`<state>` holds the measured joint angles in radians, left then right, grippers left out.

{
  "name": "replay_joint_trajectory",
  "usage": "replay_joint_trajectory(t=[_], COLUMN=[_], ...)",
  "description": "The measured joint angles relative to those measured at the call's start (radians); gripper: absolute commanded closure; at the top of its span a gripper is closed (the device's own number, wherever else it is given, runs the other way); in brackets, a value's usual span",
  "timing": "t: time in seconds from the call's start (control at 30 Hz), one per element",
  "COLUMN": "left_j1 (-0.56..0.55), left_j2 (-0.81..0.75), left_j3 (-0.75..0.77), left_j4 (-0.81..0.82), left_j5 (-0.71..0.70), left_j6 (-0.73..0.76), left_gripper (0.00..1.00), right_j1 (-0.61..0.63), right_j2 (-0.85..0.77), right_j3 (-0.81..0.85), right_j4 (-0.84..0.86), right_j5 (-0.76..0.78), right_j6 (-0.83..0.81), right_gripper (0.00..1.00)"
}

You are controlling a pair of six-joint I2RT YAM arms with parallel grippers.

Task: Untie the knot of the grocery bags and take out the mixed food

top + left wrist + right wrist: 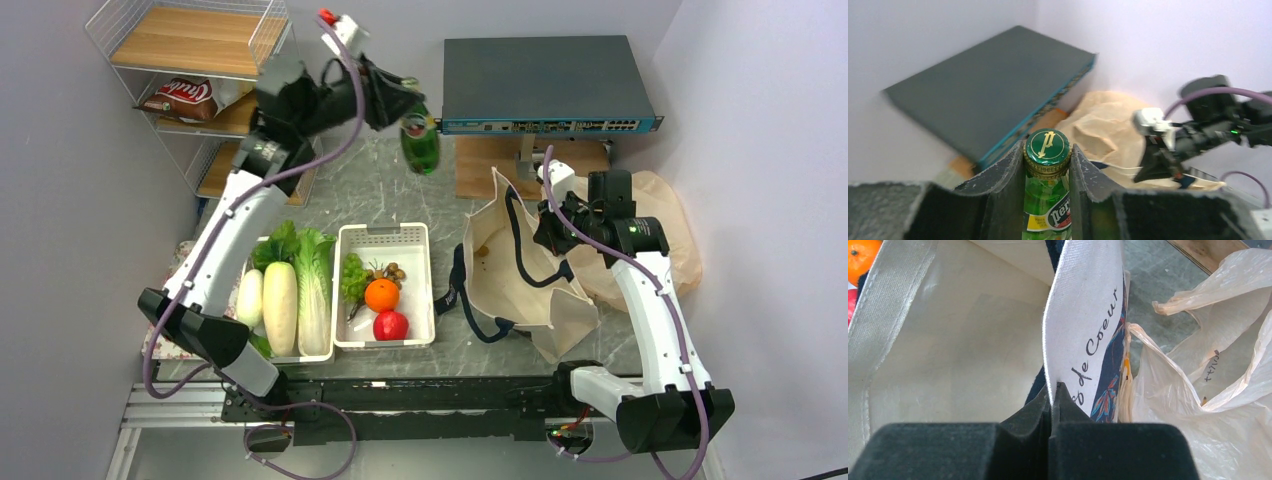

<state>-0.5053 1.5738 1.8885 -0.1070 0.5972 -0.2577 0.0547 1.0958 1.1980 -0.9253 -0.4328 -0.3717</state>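
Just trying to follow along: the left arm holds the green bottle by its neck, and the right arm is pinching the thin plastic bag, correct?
Not quite. The right wrist view shows the right gripper shut on the edge of the canvas tote, not the plastic bag beside it. The left gripper does hold the green bottle by its neck.

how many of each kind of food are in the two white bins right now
white radishes: 2
leafy cabbage: 1
grape bunch: 1
orange: 1
red apple: 1
nut cluster: 1
total: 7
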Motion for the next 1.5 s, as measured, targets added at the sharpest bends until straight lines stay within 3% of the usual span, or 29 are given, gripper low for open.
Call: replay_joint_trajectory(t=[0.4, 0.7, 0.9, 1.27, 1.5], left_j1=[0.420, 0.611, 0.686, 0.720, 0.726], left_j2=[-0.070, -0.072, -0.072, -0.037, 0.119], left_j3=[0.127, 0.275, 0.300, 0.333, 0.463], left_j4=[-0.188, -0.190, -0.159, -0.059, 0.083], left_j5=[-0.071, -0.143, -0.187, -0.255, -0.295], left_j6=[0.045, 0.121, 0.156, 0.218, 0.213], left_gripper=[1.00, 1.00, 1.00, 1.00, 1.00], right_j1=[0.000, 0.000, 0.000, 0.000, 0.000], right_j2=[0.025, 0.064, 0.064, 0.065, 0.081], right_j3=[0.002, 0.019, 0.019, 0.023, 0.036], right_j4=[0.000, 0.007, 0.007, 0.007, 0.007], right_j5=[0.000, 0.001, 0.001, 0.002, 0.002], right_j6=[-0.048, -0.071, -0.071, -0.066, -0.053], right_gripper=[1.00, 1.00, 1.00, 1.00, 1.00])
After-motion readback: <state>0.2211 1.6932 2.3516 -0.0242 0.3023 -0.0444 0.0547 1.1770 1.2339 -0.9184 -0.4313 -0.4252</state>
